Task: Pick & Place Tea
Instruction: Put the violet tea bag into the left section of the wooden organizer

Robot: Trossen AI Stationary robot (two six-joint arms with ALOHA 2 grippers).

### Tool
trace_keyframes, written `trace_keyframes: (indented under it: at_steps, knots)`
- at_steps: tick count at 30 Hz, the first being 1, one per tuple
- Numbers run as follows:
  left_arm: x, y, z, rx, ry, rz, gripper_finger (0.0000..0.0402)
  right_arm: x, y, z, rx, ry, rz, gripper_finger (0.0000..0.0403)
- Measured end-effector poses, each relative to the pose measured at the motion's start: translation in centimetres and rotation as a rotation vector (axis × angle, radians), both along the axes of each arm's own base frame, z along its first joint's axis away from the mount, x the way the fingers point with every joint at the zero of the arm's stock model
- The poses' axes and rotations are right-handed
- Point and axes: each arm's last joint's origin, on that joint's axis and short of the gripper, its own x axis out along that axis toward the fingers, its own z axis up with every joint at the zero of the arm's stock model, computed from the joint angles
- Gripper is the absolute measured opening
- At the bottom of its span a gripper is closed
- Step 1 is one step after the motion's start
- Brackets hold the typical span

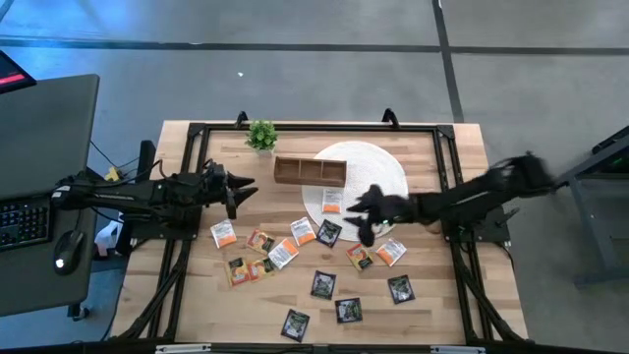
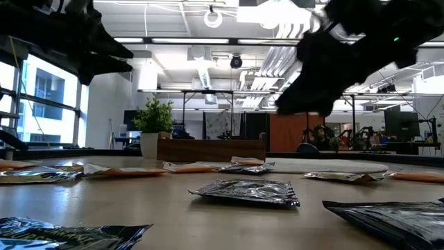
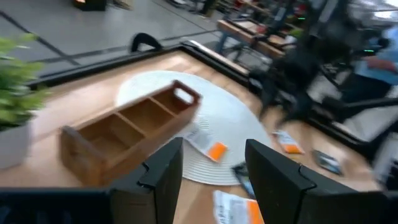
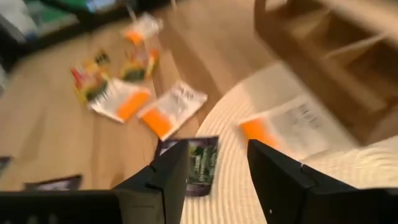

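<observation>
Several tea sachets lie flat on the wooden table: black ones [image 1: 323, 284], white-and-orange ones [image 1: 223, 234] and yellow-brown ones [image 1: 239, 269]. One white-and-orange sachet [image 1: 332, 201] rests on the round white mat [image 1: 378, 165]. A black sachet [image 4: 200, 163] lies partly on the mat's edge. My right gripper [image 1: 356, 211] moves open over the mat, to the right of that black sachet, raised off the table in the low view [image 2: 302, 97]. My left gripper [image 1: 246, 189] is open and held in the air left of the wooden tray [image 1: 310, 171], touching nothing.
The long wooden compartment tray [image 3: 127, 124] stands on the mat's far-left part. A small potted plant [image 1: 261, 135] sits at the far edge, left of the tray. A black frame [image 1: 197, 133] borders the table. A desk with keyboard [image 1: 22, 221] stands to the left.
</observation>
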Motion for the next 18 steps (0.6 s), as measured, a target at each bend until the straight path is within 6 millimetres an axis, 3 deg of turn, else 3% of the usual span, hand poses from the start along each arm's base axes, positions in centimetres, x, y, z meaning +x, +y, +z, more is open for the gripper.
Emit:
trace_keyframes:
  at_steps: [5,9,18]
  knots:
    - [0.4,0.2,-0.4,0.018,0.037,0.069,0.0172,3.2,1.1,-2.7,-0.007,0.120,0.099,0.0150]
    - [0.6,0.2,-0.6,0.039,0.066,0.056,0.0172,5.0,0.9,-4.0,-0.016,0.169,0.087,0.0154]
    - [0.6,0.1,-0.6,0.038,0.069,0.052,0.0172,5.2,0.0,-6.1,-0.033,0.269,0.030,0.0159]
